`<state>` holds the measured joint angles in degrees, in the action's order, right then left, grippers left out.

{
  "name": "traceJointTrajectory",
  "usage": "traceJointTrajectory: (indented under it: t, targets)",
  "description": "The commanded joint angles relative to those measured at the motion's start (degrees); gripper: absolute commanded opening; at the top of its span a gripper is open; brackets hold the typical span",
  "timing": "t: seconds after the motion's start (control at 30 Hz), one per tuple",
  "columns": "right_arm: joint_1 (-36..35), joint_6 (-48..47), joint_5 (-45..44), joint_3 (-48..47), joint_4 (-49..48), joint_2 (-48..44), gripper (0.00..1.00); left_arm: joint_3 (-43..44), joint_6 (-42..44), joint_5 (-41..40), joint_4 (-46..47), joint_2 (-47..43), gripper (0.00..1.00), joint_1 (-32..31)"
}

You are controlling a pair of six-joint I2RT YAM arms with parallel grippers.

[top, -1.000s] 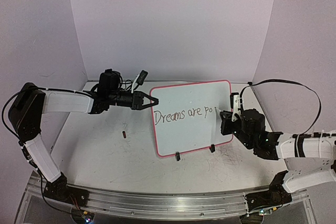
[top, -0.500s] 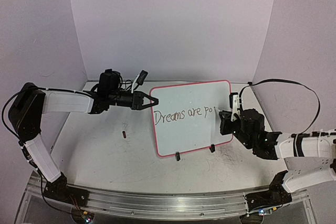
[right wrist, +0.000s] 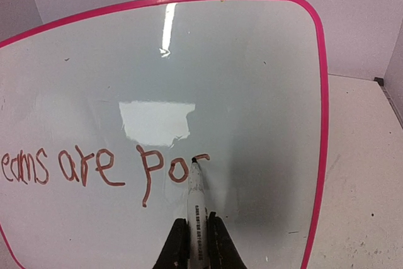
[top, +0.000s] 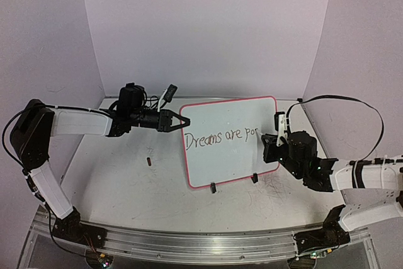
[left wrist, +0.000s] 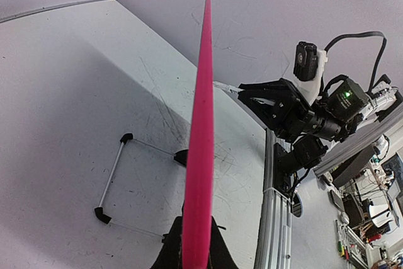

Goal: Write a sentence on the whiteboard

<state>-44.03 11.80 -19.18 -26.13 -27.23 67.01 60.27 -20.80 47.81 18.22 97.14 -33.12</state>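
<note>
The whiteboard stands tilted on two black clip feet mid-table, with a pink-red rim. My left gripper is shut on its upper left edge; in the left wrist view the rim runs edge-on between the fingers. The sentence reads "Dreams are po" plus the start of another letter; in the right wrist view it shows in reddish-brown ink. My right gripper is shut on a white marker, its tip touching the board at the last stroke. In the top view the right gripper is at the board's right side.
A small dark object, perhaps the marker cap, lies on the table left of the board. A wire stand shows behind the board in the left wrist view. Purple walls enclose the table. A metal rail runs along the near edge.
The marker tip has added a short stroke after "po". The right gripper shifted slightly. The left arm and board have not moved.
</note>
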Motion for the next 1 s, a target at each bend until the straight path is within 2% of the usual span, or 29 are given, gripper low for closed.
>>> traceJointTrajectory:
  t: [0.0,0.7,0.97]
  targets:
    - [0.2,0.9,0.3,-0.9,2.2,-1.0,0.00,0.7,1.5,-1.9,-1.7,-1.7,0.00,0.0]
    - [0.2,3.8,-3.0,-1.2,5.8,-1.6,0.00,0.8,1.4,-1.9,-1.7,-1.5,0.00,-0.1]
    - [0.1,4.5,-1.3,-1.1,6.5,-1.8,0.00,0.8,1.5,-1.9,-1.7,-1.5,0.00,-0.2]
